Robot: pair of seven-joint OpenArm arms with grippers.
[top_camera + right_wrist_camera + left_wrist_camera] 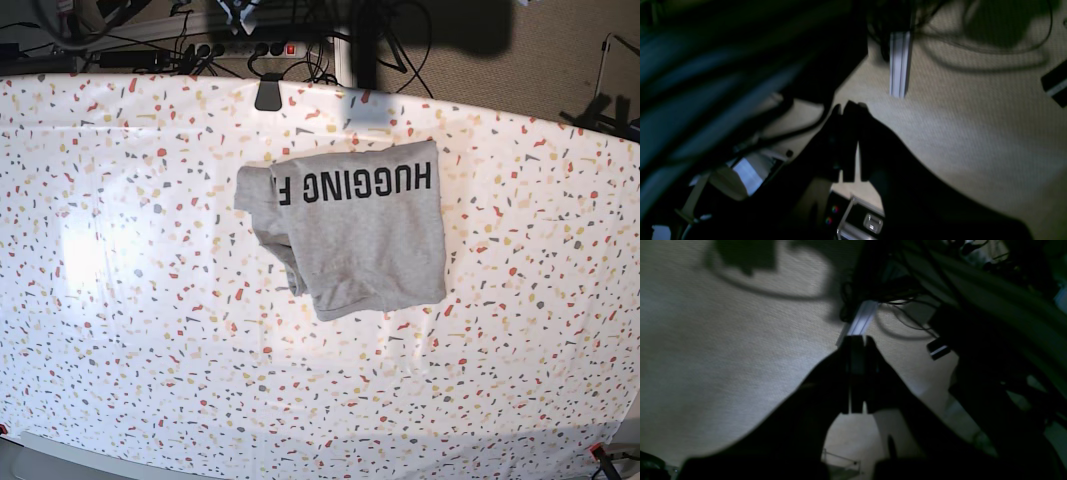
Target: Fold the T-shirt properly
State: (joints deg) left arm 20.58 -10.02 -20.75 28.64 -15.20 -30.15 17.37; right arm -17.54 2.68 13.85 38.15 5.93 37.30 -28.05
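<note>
Both claws clenched, empty: left claw (pixel 857 340), right claw (pixel 848 106); T-shirt (pixel 365 235) on table (pixel 150 350), well apart.

"HUGGING F", upside down, on the grey T-shirt (pixel 360 235)

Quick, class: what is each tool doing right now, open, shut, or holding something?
Left tool: shut, holding nothing.
Right tool: shut, holding nothing.
The T-shirt lies untouched on the table.
</note>
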